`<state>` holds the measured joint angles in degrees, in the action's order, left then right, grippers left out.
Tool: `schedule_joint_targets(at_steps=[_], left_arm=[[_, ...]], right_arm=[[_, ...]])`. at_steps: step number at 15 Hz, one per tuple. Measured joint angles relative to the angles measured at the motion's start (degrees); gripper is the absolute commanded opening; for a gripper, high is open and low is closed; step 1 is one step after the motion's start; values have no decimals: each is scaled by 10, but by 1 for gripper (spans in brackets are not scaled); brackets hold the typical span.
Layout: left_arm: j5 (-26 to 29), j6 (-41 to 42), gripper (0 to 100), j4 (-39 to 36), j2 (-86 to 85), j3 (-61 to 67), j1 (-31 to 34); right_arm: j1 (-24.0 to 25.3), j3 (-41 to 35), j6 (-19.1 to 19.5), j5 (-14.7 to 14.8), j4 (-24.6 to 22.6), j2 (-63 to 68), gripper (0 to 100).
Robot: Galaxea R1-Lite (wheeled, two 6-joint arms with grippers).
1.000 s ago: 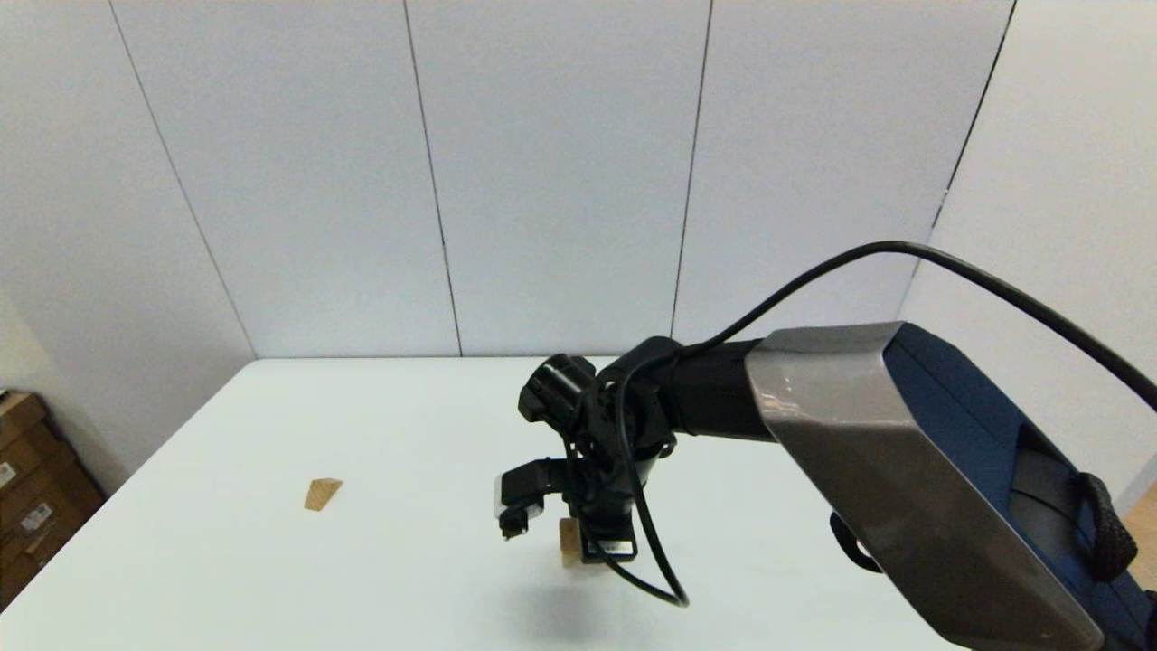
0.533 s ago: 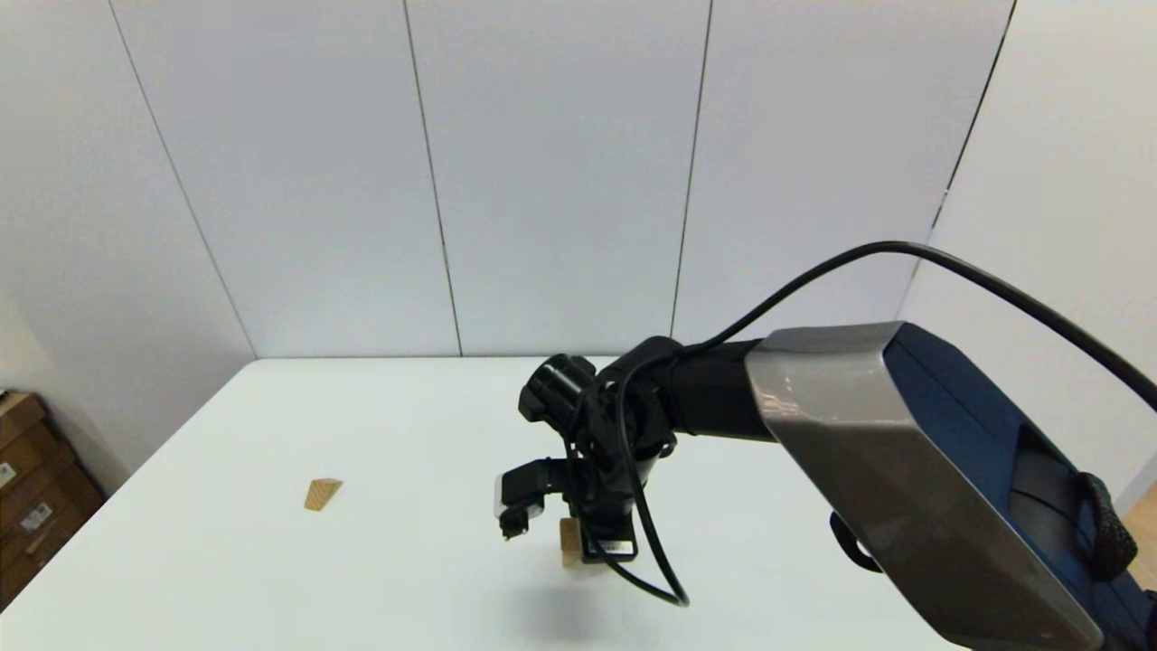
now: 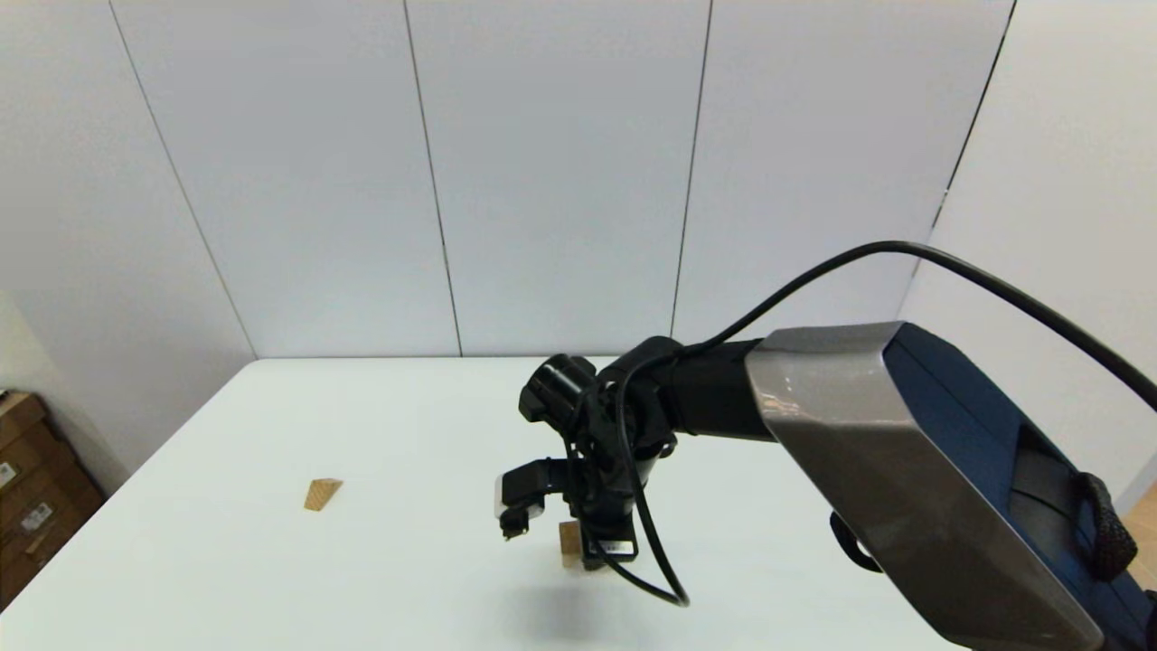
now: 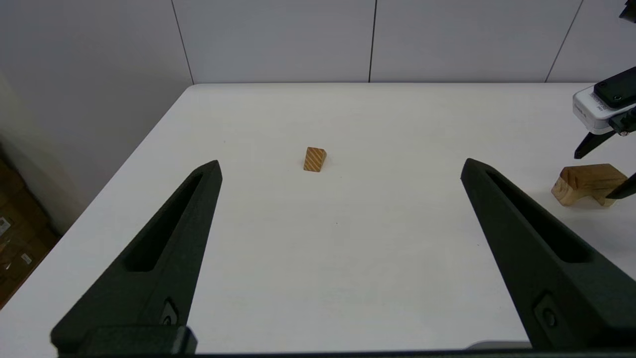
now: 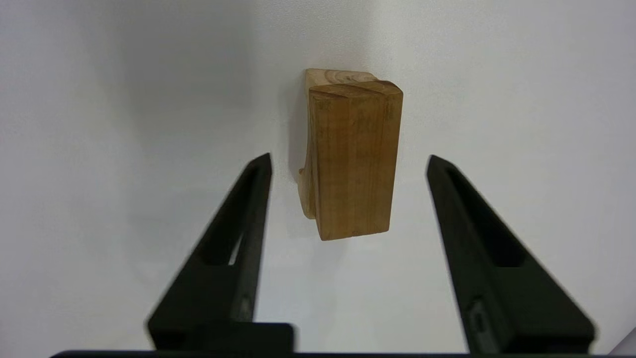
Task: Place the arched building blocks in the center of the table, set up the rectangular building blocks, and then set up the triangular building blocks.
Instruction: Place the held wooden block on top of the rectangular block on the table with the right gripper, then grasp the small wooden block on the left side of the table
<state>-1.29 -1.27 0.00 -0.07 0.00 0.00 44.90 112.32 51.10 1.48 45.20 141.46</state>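
The arched building block (image 5: 353,154) stands on the white table (image 3: 380,434) near its middle, cut-out facing down (image 4: 586,183). My right gripper (image 5: 349,160) points down over it, open, with one finger on each side and a gap to the wood. In the head view the block (image 3: 569,542) peeks out beside the right gripper (image 3: 586,553). The triangular building block (image 3: 323,494) lies alone to the left. My left gripper (image 4: 342,166) is open and empty, held well above the table's front, facing the wedge (image 4: 314,159). The rectangular building block lies on top of the arched block.
My right arm's large grey and blue link (image 3: 904,470) reaches across the right side of the table. Brown cardboard boxes (image 3: 32,488) stand on the floor past the table's left edge. A white panel wall runs behind the far edge.
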Motion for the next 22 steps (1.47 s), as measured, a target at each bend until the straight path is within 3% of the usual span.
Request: schedule_joint_targets(at_steps=[5, 11, 14, 16, 20, 22], left_arm=[[0, 0, 100, 0, 0, 0, 0], [0, 0, 100, 0, 0, 0, 0], [0, 0, 100, 0, 0, 0, 0], [0, 0, 100, 0, 0, 0, 0], [0, 0, 100, 0, 0, 0, 0], [0, 0, 100, 0, 0, 0, 0]], right_arm=[[-7, 0, -12, 2, 0, -22, 100], [-62, -1, -88, 16, 5, -133, 100], [-91, -4, -163, 21, 8, -202, 100], [-109, -8, -220, 41, 14, -251, 100], [-158, -11, -328, 60, 67, -344, 100], [-207, -19, -348, 61, 87, -385, 100]])
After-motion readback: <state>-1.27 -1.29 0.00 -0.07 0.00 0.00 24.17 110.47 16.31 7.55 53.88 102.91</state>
